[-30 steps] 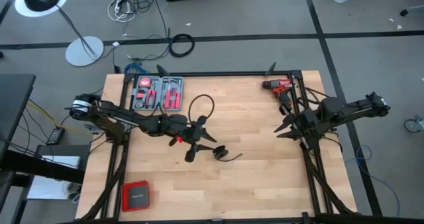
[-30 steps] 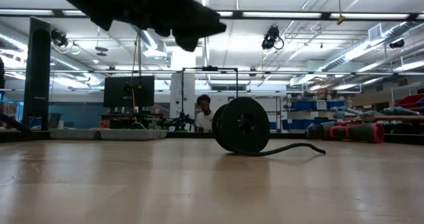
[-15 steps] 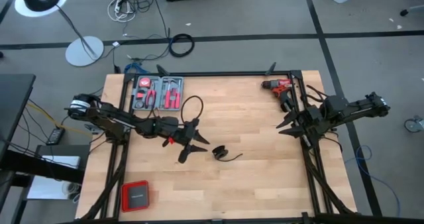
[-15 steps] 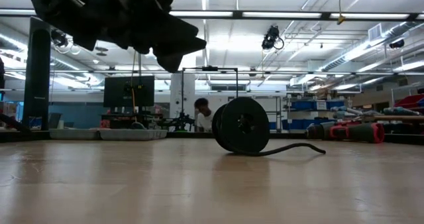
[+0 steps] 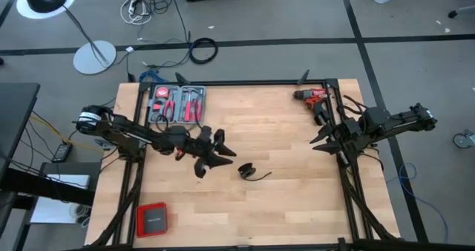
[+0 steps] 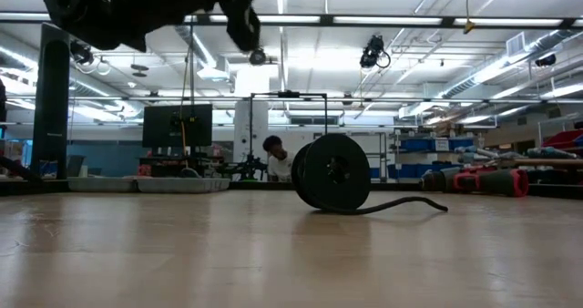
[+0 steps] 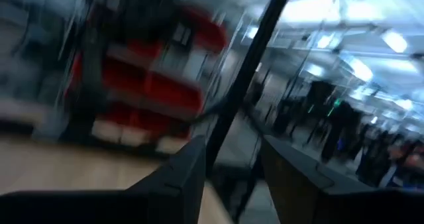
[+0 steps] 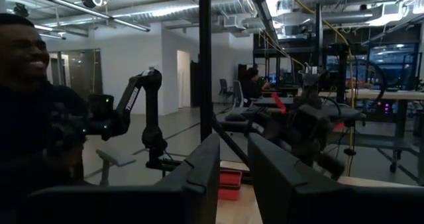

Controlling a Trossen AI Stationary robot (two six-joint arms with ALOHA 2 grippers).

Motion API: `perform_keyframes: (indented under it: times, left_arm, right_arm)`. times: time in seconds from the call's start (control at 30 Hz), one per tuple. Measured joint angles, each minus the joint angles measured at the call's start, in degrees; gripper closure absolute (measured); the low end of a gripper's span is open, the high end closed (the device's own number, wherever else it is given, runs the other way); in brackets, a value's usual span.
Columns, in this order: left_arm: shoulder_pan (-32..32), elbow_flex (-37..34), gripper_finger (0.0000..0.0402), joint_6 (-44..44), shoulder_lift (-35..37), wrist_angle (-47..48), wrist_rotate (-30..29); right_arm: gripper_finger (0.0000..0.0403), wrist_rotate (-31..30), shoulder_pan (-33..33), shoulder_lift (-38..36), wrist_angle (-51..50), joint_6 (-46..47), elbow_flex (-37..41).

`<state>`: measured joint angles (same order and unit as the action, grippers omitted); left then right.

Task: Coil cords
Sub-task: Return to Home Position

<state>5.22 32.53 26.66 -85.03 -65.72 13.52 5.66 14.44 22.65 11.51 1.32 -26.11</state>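
Black cord on its spool, near the middle of the wooden table.
The cord is wound on the small black spool, which stands on its edge, and one short end lies loose on the table. The left gripper is moving well above the table, to the left of the spool, its fingers spread and empty. The right gripper waits near the red drill, its fingers also apart. The open tool tray holds red-handled hand tools.
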Motion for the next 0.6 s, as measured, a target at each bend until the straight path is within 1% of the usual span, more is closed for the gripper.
perform_keyframes:
  times: [0.07, 0.1, 0.2, 0.23, 0.3, 0.4, 0.5, 0.57, 0.6]
  left_arm:
    - [-0.4, 0.1, 0.0250, -1.3, 0.1, -3.2, 1.4]
    - [-0.5, 0.1, 0.0250, -3.1, 0.1, -3.5, 3.5]
    - [-1.9, 0.0, 0.0250, -10.3, 0.0, -2.3, 14.0]
    - [-2.8, 0.0, 0.0250, -11.5, 0.0, -2.2, 17.4]
    - [-5.1, 0.0, 0.0250, -10.8, 0.0, -2.0, 21.9]
    - [-7.9, 0.0, 0.0250, -7.5, 0.0, -0.4, 26.3]
    - [-9.0, -1.0, 0.0250, -5.4, 0.5, 1.9, 27.2]
    - [-8.9, -3.1, 0.0250, -6.7, 2.4, 2.0, 26.1]
    - [-8.2, -4.1, 0.0250, -8.0, 3.6, 1.5, 24.3]
  right_arm:
    - [0.0324, 0.0, 0.0, 0.0, 0.0, 0.0, 0.0]
    - [0.0324, 0.0, 0.0, 0.0, 0.0, 0.0, 0.0]
    - [0.0324, 0.0, 0.0, 0.0, 0.0, 0.0, 0.0]
    - [0.0324, 0.0, 0.0, 0.0, 0.0, 0.0, 0.0]
    - [0.0324, 0.0, 0.0, 0.0, 0.0, 0.0, 0.0]
    - [0.0324, 0.0, 0.0, 0.0, 0.0, 0.0, 0.0]
    - [0.0324, 0.0, 0.0, 0.0, 0.0, 0.0, 0.0]
    - [0.0324, 0.0, 0.0, 0.0, 0.0, 0.0, 0.0]
    - [0.0324, 0.0, 0.0, 0.0, 0.0, 0.0, 0.0]
